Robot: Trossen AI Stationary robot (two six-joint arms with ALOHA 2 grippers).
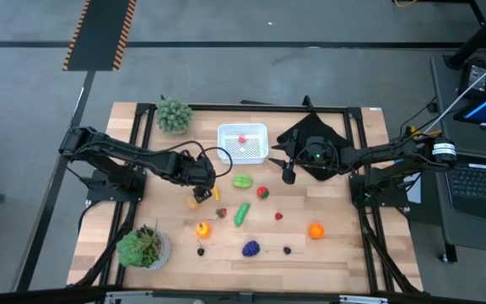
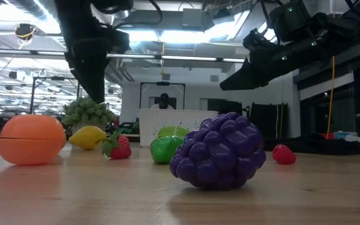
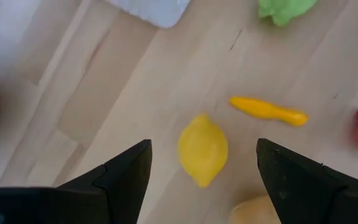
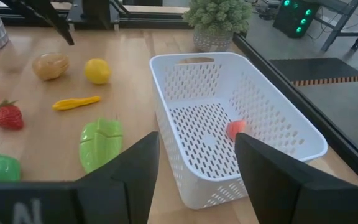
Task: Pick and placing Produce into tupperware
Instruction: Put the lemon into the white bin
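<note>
While the left claw hangs wide over the small yellow plastic lemon at frame centre to straddle it, the empty, parted right claw hovers by the white perforated plastic tub, upper centre of the wooden counter.

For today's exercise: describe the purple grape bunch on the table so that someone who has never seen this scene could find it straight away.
Start at the white tub at the table's far middle, then move straight towards the near edge, past the green produce. The grape bunch lies in the nearest row, between two tiny dark pieces. It is the only purple thing there, with a knobbly surface of round lumps.
</note>
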